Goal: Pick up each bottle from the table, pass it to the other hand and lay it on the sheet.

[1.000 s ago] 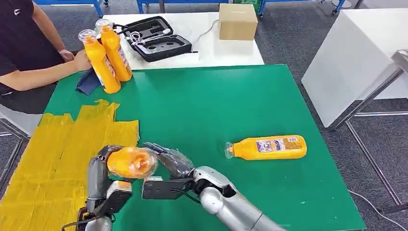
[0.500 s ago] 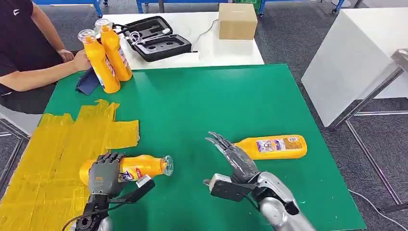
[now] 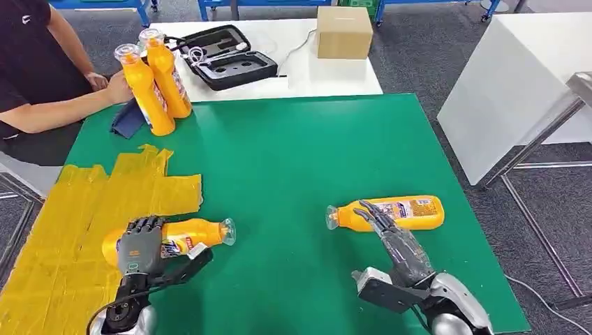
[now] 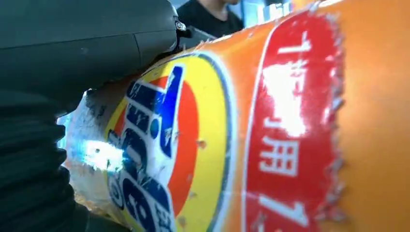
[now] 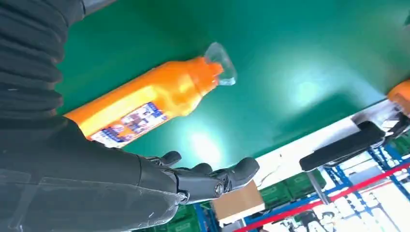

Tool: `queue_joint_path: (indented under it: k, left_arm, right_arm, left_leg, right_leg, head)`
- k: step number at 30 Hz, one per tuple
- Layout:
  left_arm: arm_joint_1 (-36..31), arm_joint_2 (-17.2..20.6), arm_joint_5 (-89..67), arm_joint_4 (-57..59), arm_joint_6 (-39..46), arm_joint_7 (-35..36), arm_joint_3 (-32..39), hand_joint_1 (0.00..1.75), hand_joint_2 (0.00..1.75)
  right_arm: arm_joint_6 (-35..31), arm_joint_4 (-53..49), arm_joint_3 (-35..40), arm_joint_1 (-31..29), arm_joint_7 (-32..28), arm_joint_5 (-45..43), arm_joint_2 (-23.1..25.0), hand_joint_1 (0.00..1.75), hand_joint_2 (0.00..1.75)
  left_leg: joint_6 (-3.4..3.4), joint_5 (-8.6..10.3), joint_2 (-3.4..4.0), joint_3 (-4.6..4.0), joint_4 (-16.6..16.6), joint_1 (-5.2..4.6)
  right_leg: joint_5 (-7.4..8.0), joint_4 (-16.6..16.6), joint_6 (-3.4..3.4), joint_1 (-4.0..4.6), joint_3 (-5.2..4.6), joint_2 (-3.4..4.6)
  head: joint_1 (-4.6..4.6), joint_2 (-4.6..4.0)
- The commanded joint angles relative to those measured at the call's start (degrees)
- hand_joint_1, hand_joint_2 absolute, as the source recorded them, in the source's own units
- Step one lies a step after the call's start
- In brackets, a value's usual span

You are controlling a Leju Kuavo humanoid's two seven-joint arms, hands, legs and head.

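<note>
**Left hand lays a bottle at the sheet's edge; right hand hangs open by the next one**

The green table (image 3: 293, 160) is the anchor here. Along its left side lies the yellow sheet (image 3: 84, 209), its ragged right edge stopping well short of the table's middle. The left hand (image 3: 139, 246) grips a bottle (image 3: 183, 236) lying on its side: the base end is over the sheet, while the neck and clear cap stick out past the sheet's edge over bare green. In the left wrist view the label (image 4: 203, 145) sits tight against the palm.

Toward the table's right side, a second bottle (image 3: 391, 213) lies on its side, cap toward the middle, well in from the right edge. The right hand (image 3: 394, 241) is open, fingers spread and holding nothing, its fingertips (image 3: 370, 213) over the bottle's shoulder; I cannot tell whether they touch it. The right wrist view shows that bottle (image 5: 145, 101) apart from the fingers.

Between the two lying bottles there is a wide stretch of bare green, and more behind them toward the far edge. At the table's far left corner two upright bottles (image 3: 153, 77) stand touching, with a person's hand (image 3: 117, 87) against them and a blue cloth (image 3: 129, 118) just beside. Beyond the far edge, a white table (image 3: 307, 73) carries a black case (image 3: 223, 56) and a box (image 3: 343, 31).
</note>
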Motion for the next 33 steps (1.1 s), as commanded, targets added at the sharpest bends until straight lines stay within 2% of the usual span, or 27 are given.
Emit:
queue_joint_path:
  k: [1, 6, 10, 11, 14, 17, 22, 25, 27, 31, 33]
  left_arm:
    - [-1.8, 2.44, -1.02, 5.51, -0.67, 1.0, -1.15, 0.0, 1.75]
    - [-1.64, 2.42, -1.02, 4.3, -1.22, 1.74, -0.49, 0.0, 1.75]
    - [-1.03, 0.31, 3.03, 2.05, -4.6, -6.63, 3.13, 0.0, 1.75]
    - [-0.74, -0.03, 5.07, 1.25, -4.58, -8.59, 3.38, 0.0, 0.0]
    - [0.56, -0.52, 11.4, -1.81, -5.44, -13.74, 2.68, 0.0, 0.0]
    - [0.68, -0.49, 11.41, -2.18, -5.49, -13.74, 2.61, 0.0, 0.0]
    - [3.3, -0.82, 15.52, -8.69, 0.93, -17.37, 2.23, 0.0, 0.0]
    - [4.23, -1.08, 16.86, -10.43, 3.37, -18.32, 2.55, 0.0, 0.0]
    - [5.1, -2.01, 22.45, -13.05, 6.7, -21.14, 3.95, 0.0, 0.0]
    - [7.72, -3.5, 35.62, -20.99, 7.32, -29.72, 6.57, 0.0, 0.0]
    - [7.72, -3.5, 35.62, -20.99, 7.32, -29.72, 6.57, 0.0, 0.0]
  right_arm:
    - [0.53, -1.04, -2.55, 0.84, -0.03, -0.11, -0.11, 0.0, 1.75]
    - [0.87, -1.16, -2.73, 0.88, 0.14, 0.68, -0.9, 0.0, 1.75]
    - [1.28, 2.31, -6.21, -2.0, 0.68, 0.96, 0.36, 0.0, 1.75]
    - [1.45, 3.68, -6.84, -3.03, 0.72, 1.11, 0.75, 0.0, 1.75]
    - [1.58, 8.51, -8.18, -6.46, 1.47, 2.44, 1.58, 0.0, 1.75]
    - [1.6, 9.24, -8.37, -6.94, 1.47, 2.4, 1.6, 0.0, 1.75]
    - [1.74, 12.28, -10.47, -8.2, 1.97, 2.67, 0.75, 0.0, 1.75]
    - [1.95, 12.07, -11.2, -7.59, 1.81, 2.46, 0.93, 0.0, 1.75]
    - [1.96, 11.21, -11.26, -6.54, 1.8, 2.49, 0.59, 0.0, 1.75]
    - [2.22, 11.32, -11.41, -6.23, 2.76, 3.3, -1.15, 0.0, 1.75]
    - [2.22, 11.32, -11.41, -6.23, 2.76, 3.3, -1.15, 0.0, 1.75]
  left_leg:
    - [-0.03, 0.05, 0.08, 0.0, -0.04, -0.03]
    - [0.0, 0.04, 0.07, 0.02, -0.03, -0.02]
    - [0.0, 0.04, 0.16, -0.02, -0.01, -0.03]
    - [0.0, 0.05, 0.18, 0.01, -0.02, -0.03]
    - [0.0, 0.08, 0.27, 0.0, -0.04, -0.03]
    - [0.05, 0.09, 0.28, 0.01, -0.04, 0.0]
    - [0.12, 0.1, 0.18, 0.01, -0.02, -0.08]
    - [0.11, 0.09, 0.2, -0.06, 0.0, -0.11]
    - [0.11, 0.1, 0.11, -0.12, 0.0, -0.1]
    - [0.1, 0.07, 0.16, -0.21, 0.08, -0.11]
    - [0.11, 0.06, 0.19, -0.27, 0.09, -0.11]
  right_leg:
    - [0.02, 0.01, -0.02, -0.02, -0.02, -0.04]
    - [0.01, 0.02, -0.01, -0.02, 0.02, 0.0]
    - [0.03, 0.04, -0.01, -0.02, -0.03, 0.04]
    - [0.05, 0.03, 0.0, -0.03, -0.01, 0.08]
    - [0.12, 0.0, 0.0, -0.02, -0.01, 0.15]
    - [0.12, -0.03, 0.0, 0.01, 0.02, 0.17]
    - [0.06, 0.0, 0.0, -0.07, 0.03, 0.09]
    - [0.05, 0.01, 0.0, -0.08, -0.02, 0.08]
    - [0.04, 0.01, 0.0, -0.07, -0.05, -0.01]
    - [0.02, 0.07, -0.01, -0.07, -0.16, 0.01]
    - [0.02, 0.08, -0.01, -0.08, -0.23, 0.04]
  head:
    - [0.0, 0.0]
    - [0.0, 0.0]
    - [0.0, 0.0]
    - [0.0, 0.0]
    - [-0.02, 0.0]
    - [0.0, 0.0]
    - [0.0, 0.0]
    - [0.0, 0.0]
    - [0.0, 0.0]
    - [0.0, 0.0]
    - [0.02, 0.0]
